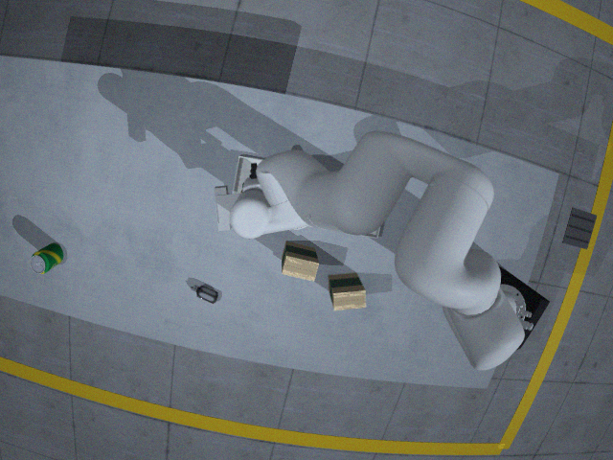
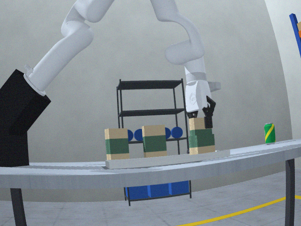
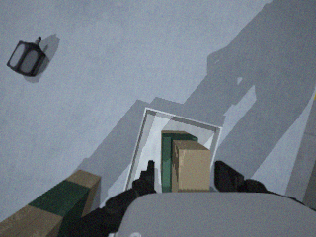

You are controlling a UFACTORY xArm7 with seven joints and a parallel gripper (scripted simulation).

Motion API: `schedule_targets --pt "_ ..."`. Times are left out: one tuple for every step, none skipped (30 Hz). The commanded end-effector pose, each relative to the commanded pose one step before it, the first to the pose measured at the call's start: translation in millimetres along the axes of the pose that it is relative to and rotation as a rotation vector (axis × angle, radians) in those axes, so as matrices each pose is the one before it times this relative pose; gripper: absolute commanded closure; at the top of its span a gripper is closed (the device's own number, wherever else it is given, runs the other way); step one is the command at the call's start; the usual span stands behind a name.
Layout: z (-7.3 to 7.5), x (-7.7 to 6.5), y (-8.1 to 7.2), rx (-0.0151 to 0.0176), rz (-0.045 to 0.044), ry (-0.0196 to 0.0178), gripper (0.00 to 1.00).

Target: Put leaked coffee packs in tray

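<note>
Three tan coffee packs with green bands are in view. Two stand on the table beside the tray, one (image 1: 300, 261) (image 2: 154, 141) near the arm's wrist and one (image 1: 347, 291) (image 2: 116, 143) closer to the base. The third pack (image 2: 201, 136) (image 3: 190, 165) stands upright inside the white-rimmed tray (image 3: 173, 148) (image 2: 167, 159), near one end. My gripper (image 2: 200, 120) (image 3: 184, 172) is open, with a finger on each side of this pack's top and a gap showing. In the overhead view the arm hides this pack and most of the tray (image 1: 242, 172).
A green can (image 1: 48, 258) (image 2: 269, 133) stands far off near the table's end. A small dark boxy object (image 1: 207, 292) (image 3: 28, 57) lies on the table. A black shelf rack (image 2: 150, 114) stands behind the table.
</note>
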State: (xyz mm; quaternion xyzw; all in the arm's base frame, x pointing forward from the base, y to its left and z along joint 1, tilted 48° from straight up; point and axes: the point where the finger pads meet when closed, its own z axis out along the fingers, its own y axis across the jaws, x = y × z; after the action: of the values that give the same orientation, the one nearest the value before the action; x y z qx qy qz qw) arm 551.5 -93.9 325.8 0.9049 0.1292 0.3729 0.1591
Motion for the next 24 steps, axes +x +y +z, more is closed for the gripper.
schedule_targets --pt "-0.89 1.15 0.23 -0.00025 0.00011 0.00261 0.17" --pt "-1.36 -0.01 -0.02 0.00006 0.00002 -0.00003 0.17" --pt "-3.21 0.01 0.02 -0.00008 -0.00002 0.00004 0.17" --pt "-5.45 0.00 -0.01 0.00003 0.00001 -0.00002 0.17" --pt "0.00 0.00 0.00 0.00000 0.00000 0.00000 0.17" --pt "0.00 0.00 0.00 0.00000 0.00000 0.00000 0.17" --pt "-7.78 0.00 0.00 0.00001 0.00000 -0.00001 0.17" --pt "-9.92 0.00 0.00 -0.00002 0.00000 0.00001 0.17" --pt "-11.49 0.00 0.00 0.00000 0.00000 0.00000 0.17" --pt "-11.93 0.00 0.00 0.00000 0.00000 0.00000 0.17" --pt "-11.29 0.00 0.01 -0.00002 -0.00001 0.00001 0.17" --pt "-9.66 0.00 0.00 0.00000 0.00000 0.00000 0.17" --pt "-7.27 0.01 0.00 0.00002 0.00001 0.00000 0.17" --pt "-4.52 0.00 0.00 0.00000 0.00000 0.00000 0.17" --pt "-1.97 -0.01 0.00 -0.00001 -0.00001 0.00000 0.17" --pt "-0.32 0.00 0.00 0.00000 0.00000 0.00000 0.17" --pt "0.00 0.00 0.00 0.00000 0.00000 0.00000 0.17" --pt "0.00 0.00 0.00 0.00000 0.00000 0.00000 0.17" --pt "0.00 0.00 0.00 0.00000 0.00000 0.00000 0.17" --pt "0.00 0.00 0.00 0.00000 0.00000 0.00000 0.17" --pt "0.00 0.00 0.00 0.00000 0.00000 0.00000 0.17" --pt "0.00 0.00 0.00 0.00000 0.00000 0.00000 0.17" --pt "0.00 0.00 0.00 0.00000 0.00000 0.00000 0.17" --pt "0.00 0.00 0.00 0.00000 0.00000 0.00000 0.17"
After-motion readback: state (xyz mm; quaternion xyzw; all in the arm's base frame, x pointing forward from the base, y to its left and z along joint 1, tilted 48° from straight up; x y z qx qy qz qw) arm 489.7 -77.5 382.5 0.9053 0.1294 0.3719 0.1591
